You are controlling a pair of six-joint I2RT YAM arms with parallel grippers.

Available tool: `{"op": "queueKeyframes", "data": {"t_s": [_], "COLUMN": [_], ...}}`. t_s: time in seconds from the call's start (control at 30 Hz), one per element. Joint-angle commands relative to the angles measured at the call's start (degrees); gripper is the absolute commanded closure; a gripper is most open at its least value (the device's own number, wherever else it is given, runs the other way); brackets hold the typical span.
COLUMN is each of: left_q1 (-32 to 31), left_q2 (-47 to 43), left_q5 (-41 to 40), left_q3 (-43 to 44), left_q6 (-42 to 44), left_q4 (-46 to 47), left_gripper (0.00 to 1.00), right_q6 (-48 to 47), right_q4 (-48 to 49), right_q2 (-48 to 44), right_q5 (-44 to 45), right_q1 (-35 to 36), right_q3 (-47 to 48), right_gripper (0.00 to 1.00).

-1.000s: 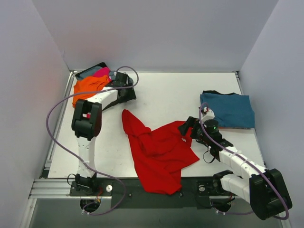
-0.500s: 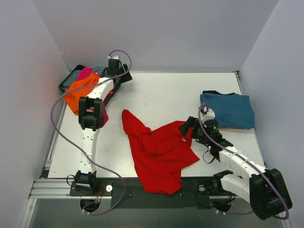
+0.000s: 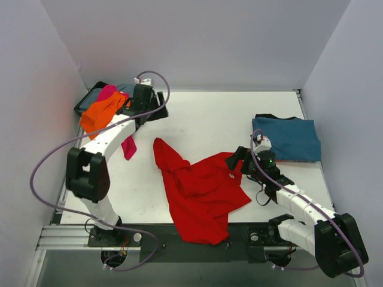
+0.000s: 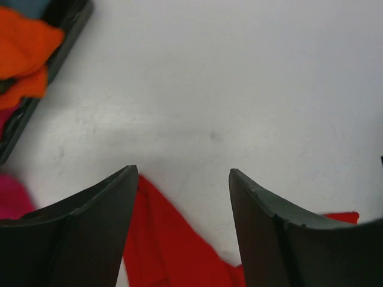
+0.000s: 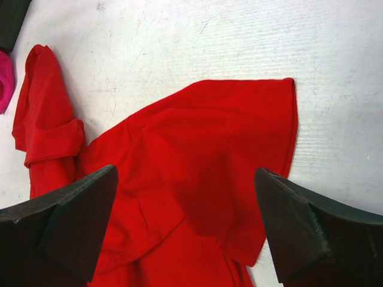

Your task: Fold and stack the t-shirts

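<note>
The bright red t-shirt lies crumpled in the middle of the table, one sleeve stretched up left. My right gripper is open and empty just above the shirt's right edge; the red cloth fills the space between its fingers. My left gripper is open and empty at the back left, over bare table beside the bin; the red sleeve tip shows low between its fingers. The teal blue t-shirt lies folded at the right on a black one.
A black bin at the back left holds an orange shirt, a magenta pink one and a grey-blue one. Pink cloth hangs onto the table under my left arm. Grey walls close in three sides.
My left arm has swung and its elbow dropped leftward; its gripper stays near the bin. Orange and pink cloth shifted, pink now trailing onto the table. The right arm has not moved.
</note>
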Motion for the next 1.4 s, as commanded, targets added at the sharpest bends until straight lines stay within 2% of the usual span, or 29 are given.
{"op": "queueKeyframes", "data": {"t_s": [0.0,0.03,0.13,0.2,0.3,0.6,0.77,0.97,1.07,1.2,1.23,1.37], "left_q1": [4.4,5.02,7.91,10.46,13.54,16.8,17.59,18.21,17.25,13.13,12.33,7.41], "left_q2": [-9.92,-12.46,-17.49,-17.85,-13.73,6.91,18.34,25.65,24.7,11.8,7.86,-1.56], "left_q5": [-11.46,-14.78,-16.04,-14.55,-11.13,-1.28,0.12,6.98,10.67,9.01,8.31,5.15], "left_q3": [-13.7,-18.42,-29.94,-32.25,-30.16,-15.14,1.71,14.48,15.82,0.65,-0.7,-7.12], "left_q6": [-5.78,-6.84,-8.25,-8.0,-6.07,-4.65,-3.86,-3.07,-2.64,-0.26,0.0,0.53], "left_q4": [-2.03,-1.85,6.64,9.73,10.1,16.87,12.23,9.4,6.59,9.66,9.49,5.01], "left_gripper": [0.32,0.34,0.36,0.37,0.37,0.37,0.37,0.37,0.34,0.25,0.19,0.15], "right_q6": [0.72,0.89,1.16,1.25,1.42,0.98,0.72,0.54,0.46,0.37,0.28,0.72], "right_q4": [2.28,2.2,2.64,2.29,2.46,2.2,1.84,1.67,1.76,1.32,1.23,-0.52], "right_q2": [0.32,0.5,0.76,0.94,1.03,0.68,1.2,1.47,1.64,1.9,2.17,3.57], "right_q5": [-0.75,-1.02,-1.63,-1.55,-1.72,-1.11,-0.93,-1.11,-1.19,-1.19,-1.28,-0.49], "right_q1": [0.53,0.53,0.44,0.44,0.44,0.44,0.35,0.35,0.35,0.35,0.44,0.44], "right_q3": [1.77,1.95,1.95,1.86,1.77,1.95,2.21,2.39,2.3,2.74,2.91,3.97], "right_gripper": [0.08,0.08,0.08,0.08,0.08,0.08,0.08,0.08,0.08,0.08,0.08,0.08]}}
